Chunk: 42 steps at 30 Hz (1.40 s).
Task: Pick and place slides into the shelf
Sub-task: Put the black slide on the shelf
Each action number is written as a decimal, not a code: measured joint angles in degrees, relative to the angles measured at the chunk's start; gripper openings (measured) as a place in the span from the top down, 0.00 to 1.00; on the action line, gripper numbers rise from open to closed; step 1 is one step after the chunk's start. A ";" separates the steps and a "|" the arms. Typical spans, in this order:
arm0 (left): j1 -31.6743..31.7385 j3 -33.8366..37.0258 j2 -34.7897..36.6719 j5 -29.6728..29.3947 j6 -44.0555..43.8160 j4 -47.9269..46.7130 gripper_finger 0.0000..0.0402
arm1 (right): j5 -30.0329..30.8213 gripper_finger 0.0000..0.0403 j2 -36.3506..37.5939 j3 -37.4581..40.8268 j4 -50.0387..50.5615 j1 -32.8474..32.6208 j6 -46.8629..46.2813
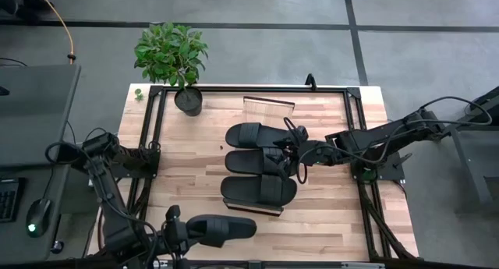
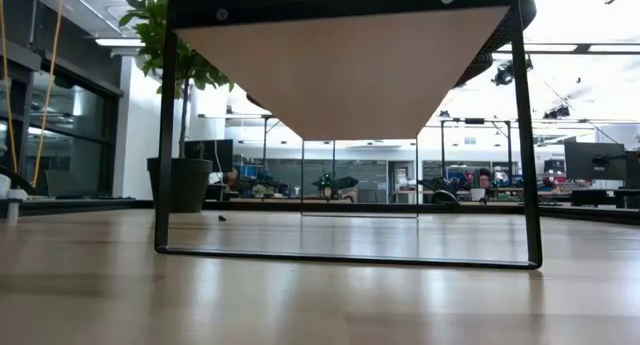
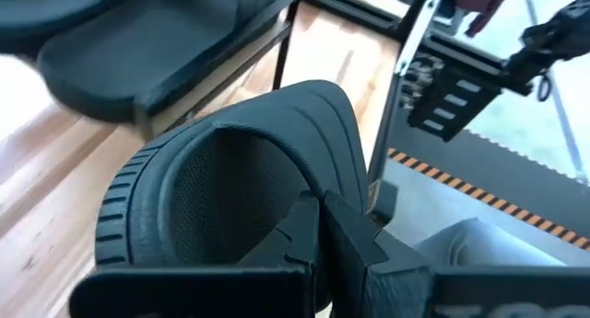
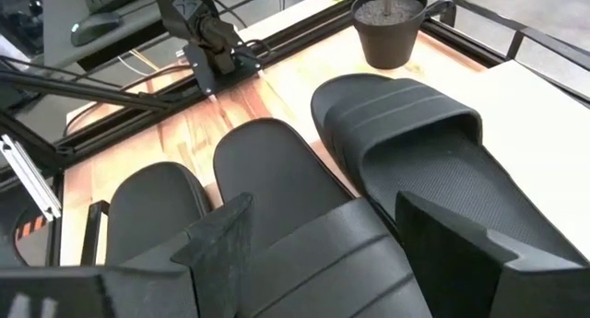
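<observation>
Gripping the fourth slide (image 1: 222, 228) in the left gripper (image 1: 181, 231) near the worktop's front edge; hovering, right gripper (image 1: 290, 154) spread wide, over three slides (image 1: 261, 160) lining the shelf (image 1: 269, 106).

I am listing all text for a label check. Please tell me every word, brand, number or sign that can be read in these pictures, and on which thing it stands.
No readable text in any view.
Slides: only plain ribs on the straps, no brand visible.
Shelf: bare wood grain.
Plant pot: unmarked.
Orange and black stripes beyond the table edge: a pattern, not writing.
Screens in the room behind: too small to read.
</observation>
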State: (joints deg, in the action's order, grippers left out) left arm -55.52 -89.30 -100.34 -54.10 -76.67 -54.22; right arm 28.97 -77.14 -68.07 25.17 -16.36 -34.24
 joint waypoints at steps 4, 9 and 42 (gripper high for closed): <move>0.02 -2.68 0.00 -1.15 4.06 -0.34 1.00 | 0.00 0.37 0.00 0.00 0.44 0.00 -0.21; 0.06 -6.50 0.00 -2.88 4.88 -6.27 1.00 | 0.02 0.37 0.00 -0.02 0.61 0.00 -0.17; 15.26 -20.61 14.08 -14.52 23.50 -29.28 1.00 | 3.68 0.37 10.21 -0.13 0.71 -0.02 3.95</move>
State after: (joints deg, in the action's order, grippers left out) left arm -40.27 -109.91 -86.26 -68.62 -53.17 -83.50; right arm 32.65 -66.94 -68.20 25.87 -16.38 -30.29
